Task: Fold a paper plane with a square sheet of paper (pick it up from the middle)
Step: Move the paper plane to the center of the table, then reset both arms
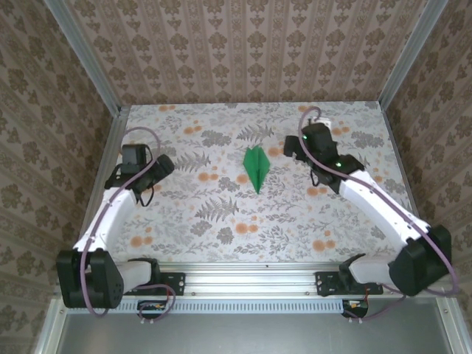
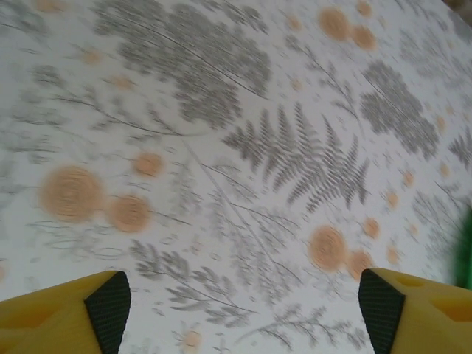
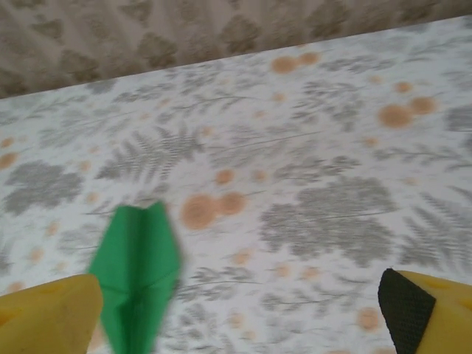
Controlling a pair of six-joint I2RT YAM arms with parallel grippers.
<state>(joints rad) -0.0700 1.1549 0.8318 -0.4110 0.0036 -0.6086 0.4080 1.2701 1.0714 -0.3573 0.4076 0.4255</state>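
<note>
From my right wrist, the bright green folded paper plane [image 3: 137, 284] is blurred, and the bottom edge cuts off its lower end. From my left wrist, the plane [image 2: 465, 251] is a green smear clipped by the right edge. The yellow fingers of my left end effector [image 2: 240, 306] and right end effector [image 3: 240, 317] run off the bottom edges.

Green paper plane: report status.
Left gripper open, right gripper open, both empty. Slim green folded-paper plane lies free on floral table. Nothing in the way.
</note>
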